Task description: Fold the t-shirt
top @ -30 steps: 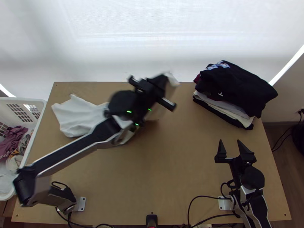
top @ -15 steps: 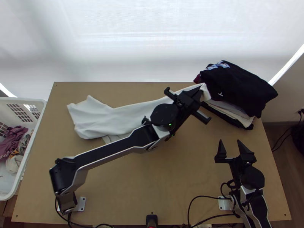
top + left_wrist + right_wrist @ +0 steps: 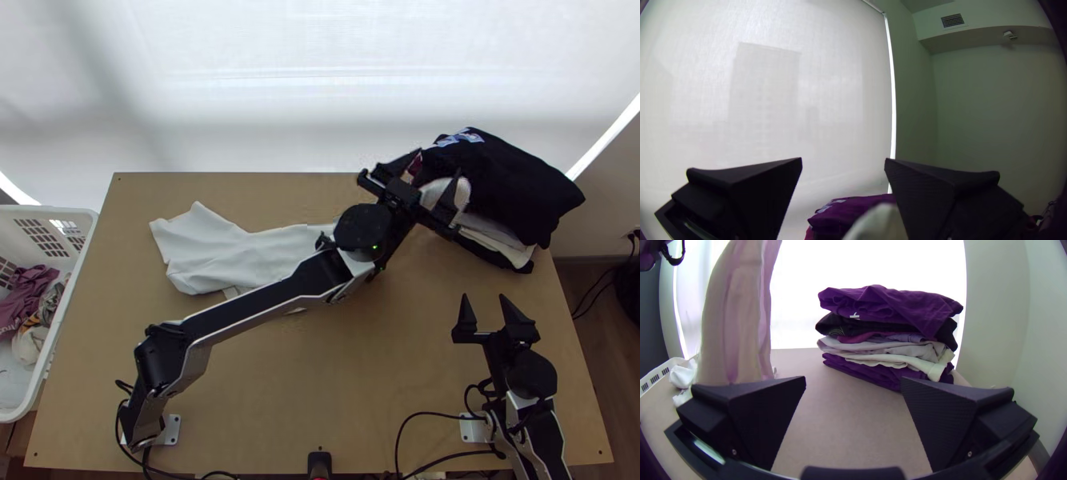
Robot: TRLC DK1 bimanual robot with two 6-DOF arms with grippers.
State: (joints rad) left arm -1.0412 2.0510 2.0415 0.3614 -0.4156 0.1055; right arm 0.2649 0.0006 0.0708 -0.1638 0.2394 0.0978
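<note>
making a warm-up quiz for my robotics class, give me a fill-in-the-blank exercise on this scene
The ____ arm crosses over the white t-shirt.
The laundry basket is coloured ____.
From above, the garment topping the folded stack looks ____.
The jaws of the right gripper are not shut but ____.

Missing words: left; white; black; open

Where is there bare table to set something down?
The broadest bare patch of table lies between the left arm and the right gripper. A narrower one runs between the white cloth and the far edge. Far right is crowded: clothes pile, with the left gripper beside it.
</note>
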